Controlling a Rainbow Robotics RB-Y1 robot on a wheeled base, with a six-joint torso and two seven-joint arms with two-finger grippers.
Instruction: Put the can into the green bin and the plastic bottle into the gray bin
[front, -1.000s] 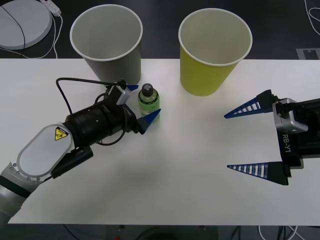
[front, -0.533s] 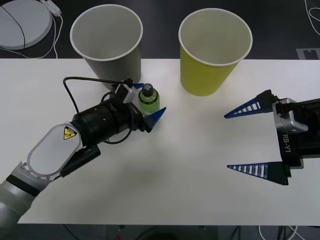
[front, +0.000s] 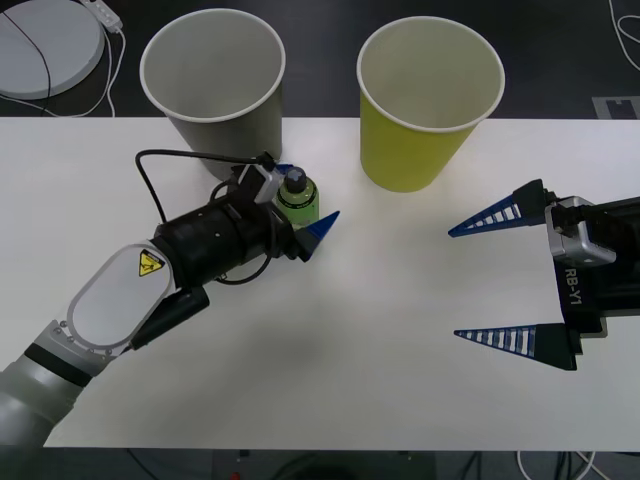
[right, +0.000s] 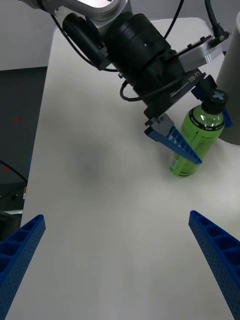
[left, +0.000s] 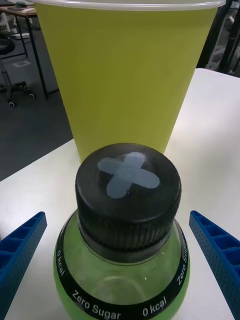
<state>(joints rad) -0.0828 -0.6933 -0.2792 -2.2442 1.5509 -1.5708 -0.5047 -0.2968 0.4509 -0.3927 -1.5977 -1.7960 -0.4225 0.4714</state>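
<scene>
Standing upright on the white table (front: 400, 330), the bottle (front: 297, 199) sits just in front of the gray bin (front: 213, 75) and to the left of the green bin (front: 430, 100). The left gripper (front: 301, 200) straddles it with its jaws spread, one blue finger on each side and neither visibly pressing the sides. From the left wrist, the dark cap with its pale cross fills the space between the two fingers, the green bin behind it. The right gripper (front: 503, 285) hangs wide open over the table's right side, well apart from the bottle.
</scene>
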